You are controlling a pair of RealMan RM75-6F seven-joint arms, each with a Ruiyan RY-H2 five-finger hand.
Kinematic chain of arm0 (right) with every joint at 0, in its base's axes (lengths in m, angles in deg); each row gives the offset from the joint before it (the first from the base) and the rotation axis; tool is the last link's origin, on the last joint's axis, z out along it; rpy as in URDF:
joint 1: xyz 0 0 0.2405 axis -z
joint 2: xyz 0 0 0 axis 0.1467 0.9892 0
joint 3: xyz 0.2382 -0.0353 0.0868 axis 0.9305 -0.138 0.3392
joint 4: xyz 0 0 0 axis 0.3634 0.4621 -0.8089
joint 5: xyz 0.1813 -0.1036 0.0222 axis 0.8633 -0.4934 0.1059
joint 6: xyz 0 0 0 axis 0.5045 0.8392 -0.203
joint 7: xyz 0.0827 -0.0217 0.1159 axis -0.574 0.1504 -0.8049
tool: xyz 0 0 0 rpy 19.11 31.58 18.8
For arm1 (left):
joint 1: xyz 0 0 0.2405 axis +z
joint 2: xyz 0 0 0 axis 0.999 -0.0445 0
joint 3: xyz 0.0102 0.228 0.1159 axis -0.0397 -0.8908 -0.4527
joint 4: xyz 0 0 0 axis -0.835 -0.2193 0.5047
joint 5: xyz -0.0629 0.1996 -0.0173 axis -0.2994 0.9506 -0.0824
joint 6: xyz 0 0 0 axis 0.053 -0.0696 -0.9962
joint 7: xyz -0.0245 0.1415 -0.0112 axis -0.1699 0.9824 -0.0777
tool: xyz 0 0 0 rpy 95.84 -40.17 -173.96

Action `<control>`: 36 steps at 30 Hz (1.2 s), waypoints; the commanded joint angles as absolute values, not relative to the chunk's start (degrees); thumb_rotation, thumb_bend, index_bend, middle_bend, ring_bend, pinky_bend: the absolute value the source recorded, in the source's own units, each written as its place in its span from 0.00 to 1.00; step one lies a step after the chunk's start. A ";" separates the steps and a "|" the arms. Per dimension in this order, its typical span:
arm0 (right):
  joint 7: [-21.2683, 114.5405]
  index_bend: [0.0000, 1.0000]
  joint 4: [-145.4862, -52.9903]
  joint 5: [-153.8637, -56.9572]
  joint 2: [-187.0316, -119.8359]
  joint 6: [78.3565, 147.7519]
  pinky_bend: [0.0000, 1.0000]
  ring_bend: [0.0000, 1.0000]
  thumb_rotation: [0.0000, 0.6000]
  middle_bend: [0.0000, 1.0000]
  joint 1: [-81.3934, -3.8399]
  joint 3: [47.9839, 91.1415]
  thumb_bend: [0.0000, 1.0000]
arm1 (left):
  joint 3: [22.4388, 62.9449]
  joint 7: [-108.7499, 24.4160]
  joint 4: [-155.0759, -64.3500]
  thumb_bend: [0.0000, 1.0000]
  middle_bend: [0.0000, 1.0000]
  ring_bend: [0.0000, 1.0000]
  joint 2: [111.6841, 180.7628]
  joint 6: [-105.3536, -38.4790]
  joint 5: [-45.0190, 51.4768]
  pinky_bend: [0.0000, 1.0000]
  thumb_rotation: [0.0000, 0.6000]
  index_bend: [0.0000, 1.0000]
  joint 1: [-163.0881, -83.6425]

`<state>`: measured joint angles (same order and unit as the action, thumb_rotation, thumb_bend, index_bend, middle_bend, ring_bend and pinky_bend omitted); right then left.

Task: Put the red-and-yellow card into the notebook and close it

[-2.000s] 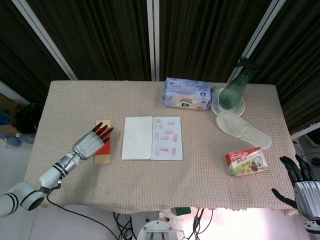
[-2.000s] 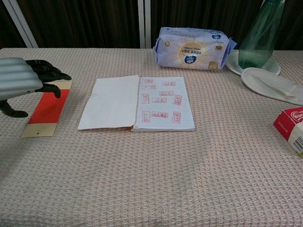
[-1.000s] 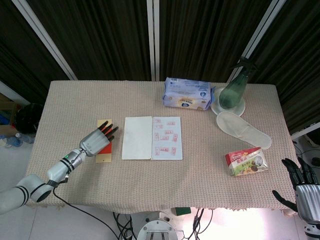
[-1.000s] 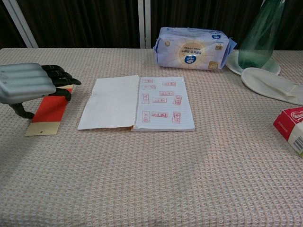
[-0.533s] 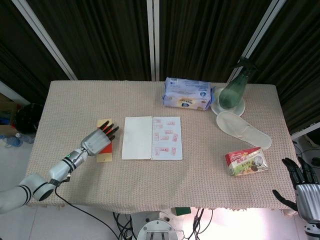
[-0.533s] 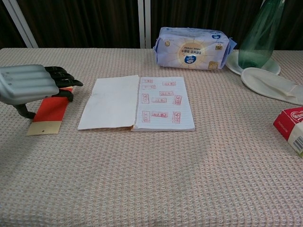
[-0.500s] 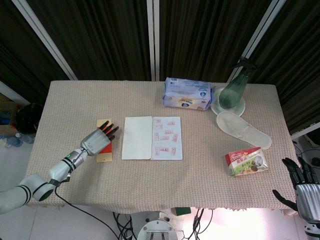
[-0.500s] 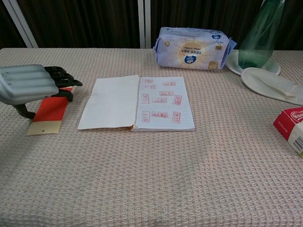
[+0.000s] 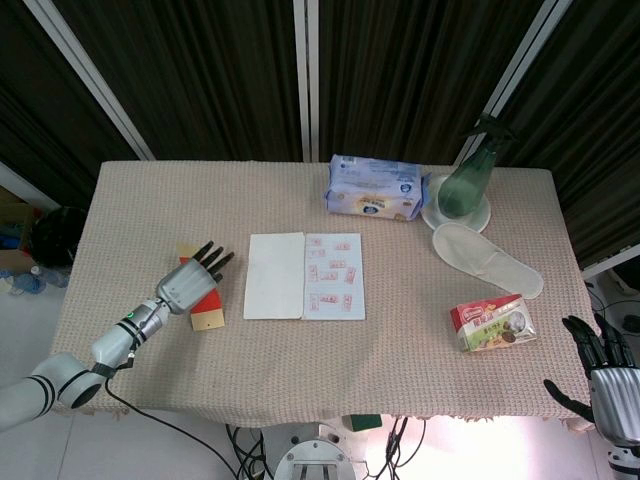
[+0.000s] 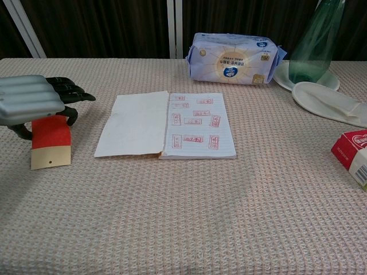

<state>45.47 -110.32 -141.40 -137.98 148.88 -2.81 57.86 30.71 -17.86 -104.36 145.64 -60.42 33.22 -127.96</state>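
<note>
The card (image 10: 50,140) lies flat on the desk (image 10: 229,217) left of the open notebook (image 10: 166,124), its middle under the left hand (image 10: 34,102), whose fingers curl onto it (a firm grip isn't clear). Thin, light and slippery, it's best pinched by an edge. The right hand (image 9: 603,372) hangs open, far right

Table (image 9: 150,190) covered in beige waffle-weave cloth. Lying on it: open notebook (image 9: 304,276) near centre, left page blank, right page stamped red. Red-and-yellow card (image 10: 50,142) to its left, partly under a hand. Blue-white tissue pack (image 9: 375,188) behind the notebook. White plate (image 9: 455,214) at far right, carrying a green spray bottle (image 9: 467,180). White slipper (image 9: 487,259) just in front of the plate. Red-and-green carton (image 9: 493,324) near the right front edge.
</note>
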 commanded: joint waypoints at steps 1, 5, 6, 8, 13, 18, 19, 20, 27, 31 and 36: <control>45.33 0.13 -110.18 -141.46 -138.00 148.96 0.14 0.01 1.00 0.12 -2.77 57.84 0.07 | 30.97 -17.14 -105.51 0.26 0.00 0.00 144.97 -61.00 33.19 0.07 1.00 0.40 -127.84; 44.93 0.13 -109.90 -141.35 -138.02 149.16 0.14 0.01 1.00 0.12 -2.65 57.88 0.07 | 31.27 -15.90 -107.23 0.26 0.00 0.00 144.21 -61.45 33.11 0.07 1.00 0.40 -127.81; 44.83 0.13 -109.83 -141.33 -138.01 149.19 0.14 0.01 1.00 0.12 -2.62 57.89 0.07 | 31.31 -15.71 -107.56 0.26 0.00 0.00 144.08 -61.37 33.09 0.07 1.00 0.40 -127.88; 44.67 0.13 -109.71 -141.35 -137.97 149.22 0.14 0.01 1.00 0.12 -2.61 57.89 0.07 | 31.50 -15.52 -108.26 0.27 0.00 0.00 143.81 -61.27 32.93 0.07 1.00 0.40 -128.00; 44.37 0.13 -109.48 -141.22 -137.88 149.34 0.14 0.01 1.00 0.12 -2.54 57.97 0.07 | 32.80 -17.02 -111.38 0.28 0.00 0.00 142.74 -62.35 32.32 0.07 1.00 0.40 -128.12; 44.04 0.13 -109.19 -140.98 -137.86 148.93 0.14 0.01 1.00 0.12 -2.69 58.04 0.07 | 35.19 -18.25 -116.29 0.28 0.00 0.00 141.80 -60.71 31.25 0.07 1.00 0.40 -130.42; 44.00 0.13 -109.19 -140.93 -137.82 148.80 0.14 0.01 1.00 0.12 -2.77 58.07 0.07 | 35.76 -17.85 -117.11 0.28 0.00 0.00 141.94 -60.04 30.94 0.07 1.00 0.40 -131.12; 43.96 0.13 -109.22 -140.90 -137.75 148.63 0.14 0.01 1.00 0.12 -2.88 58.10 0.07 | 36.60 -17.14 -118.10 0.28 0.00 0.00 142.32 -59.00 30.40 0.07 1.00 0.40 -132.14; 44.17 0.13 -110.00 -140.45 -136.93 147.73 0.14 0.01 1.00 0.12 -3.47 58.48 0.07 | 42.74 -11.16 -121.66 0.28 0.00 0.00 147.33 -51.29 23.11 0.07 1.00 0.38 -139.23; 44.47 0.13 -110.77 -140.11 -136.28 147.24 0.14 0.01 1.00 0.12 -3.77 58.71 0.07 | 46.20 -8.31 -120.70 0.28 0.00 0.00 151.69 -47.32 16.93 0.07 1.00 0.38 -143.81; 44.23 0.13 -111.39 -139.19 -135.51 146.75 0.14 0.01 1.00 0.12 -3.89 59.03 0.07 | 48.78 -4.83 -116.81 0.28 0.00 0.00 156.84 -44.14 8.79 0.07 1.00 0.38 -149.33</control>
